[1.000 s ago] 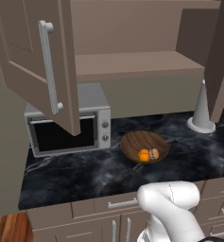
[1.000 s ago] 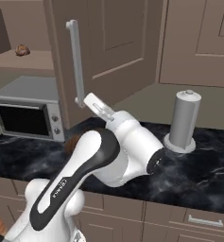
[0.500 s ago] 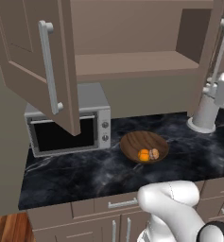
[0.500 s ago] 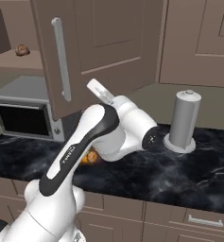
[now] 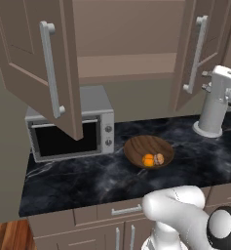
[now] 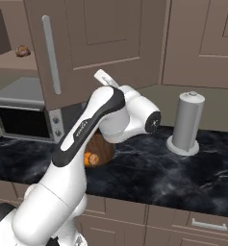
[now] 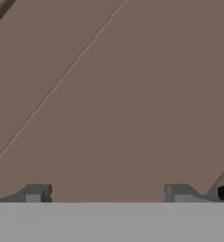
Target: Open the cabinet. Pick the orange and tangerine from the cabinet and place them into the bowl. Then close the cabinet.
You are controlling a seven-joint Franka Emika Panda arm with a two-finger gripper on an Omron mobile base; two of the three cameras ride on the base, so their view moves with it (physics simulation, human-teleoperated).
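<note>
At the counter (image 5: 78, 180) front, bowl (image 5: 136, 146) sits just right of the microwave (image 5: 70, 127), with both fruits inside and touching each other: a bright orange (image 5: 147, 160) one that I take for the tangerine (image 5: 159, 158), and a duller brown one beside it. So picking looks done; what's left is shutting the cabinet (image 5: 126, 66).

Up and right of the bowl, above the grey cylinder (image 5: 212, 114), the gripper (image 7: 106, 191) is at the right door (image 5: 185, 29).
- jaws spread wide, nothing between them
- hand view: flat brown door panel straight ahead of both tips, very close. Can't tell whether they touch it.
- left base view: hand sits just beside the lower end of the door's handle (image 5: 199, 51), on the side away from the cabinet opening

Key relation: door face lies dead ahead of the gripper, and the handle's long axis runs vertically alongside it. My read is that this is a push on the panel, not a grab of the bar. Pushing forward should swing the door toward the opening.

Right door stands partly open. Left door (image 5: 24, 53) hangs wide open over the microwave, well apart from the gripper, so it needs its own pass.

Further back, small brown lump (image 6: 22, 50) on the shelf; can't identify it.

Risk: push point sits low on the door, so the tips may slide along the panel.
</note>
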